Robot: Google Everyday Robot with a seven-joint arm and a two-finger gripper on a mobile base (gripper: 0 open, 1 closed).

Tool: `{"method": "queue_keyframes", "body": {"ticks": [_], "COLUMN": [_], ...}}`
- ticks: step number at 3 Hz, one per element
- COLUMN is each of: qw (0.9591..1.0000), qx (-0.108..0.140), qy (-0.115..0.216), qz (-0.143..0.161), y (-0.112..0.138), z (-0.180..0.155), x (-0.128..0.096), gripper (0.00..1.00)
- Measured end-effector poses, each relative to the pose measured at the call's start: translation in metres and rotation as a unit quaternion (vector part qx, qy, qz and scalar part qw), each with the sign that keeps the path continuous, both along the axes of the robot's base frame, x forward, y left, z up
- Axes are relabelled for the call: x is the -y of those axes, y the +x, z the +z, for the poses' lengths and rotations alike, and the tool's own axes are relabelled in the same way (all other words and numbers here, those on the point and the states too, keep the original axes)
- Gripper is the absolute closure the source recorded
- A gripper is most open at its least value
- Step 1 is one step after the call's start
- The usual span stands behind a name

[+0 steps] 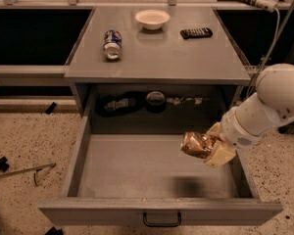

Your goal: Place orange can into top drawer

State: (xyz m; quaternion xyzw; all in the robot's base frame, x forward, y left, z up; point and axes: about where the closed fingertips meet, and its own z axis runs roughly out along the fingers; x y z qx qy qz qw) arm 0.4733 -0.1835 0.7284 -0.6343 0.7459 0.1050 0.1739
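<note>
One gripper [210, 146], at right, clamped around the orange can [196, 144], holding it on its side above the right part of the open top drawer [137, 168]. Blue can [112, 43], bowl [152, 18], remote [196, 33] sit on the cabinet top [161, 60].

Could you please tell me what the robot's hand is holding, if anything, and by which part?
The hand holds the dented, shiny golden-orange drink can by the end nearest the arm, above the open grey metal top drawer.

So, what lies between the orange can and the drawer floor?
Nothing: in the camera view the gripper holds the can over the bare drawer, with only its shadow below.
</note>
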Motion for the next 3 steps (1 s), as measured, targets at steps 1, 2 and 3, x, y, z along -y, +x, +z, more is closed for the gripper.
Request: {"method": "queue_keyframes", "body": {"ticks": [1,2,3], "qw": [1.0,0.9986,0.9928], "qx": [0.005,0.033,0.072], "qy": [0.004,0.022,0.042], "qz": [0.006,0.036,0.086], "y": [0.001,0.014,0.035], "z": [-0.003,-0.007,-0.004], "x": [-0.004,-0.031,-0.082], "gripper": [1.0,1.0,1.0]}}
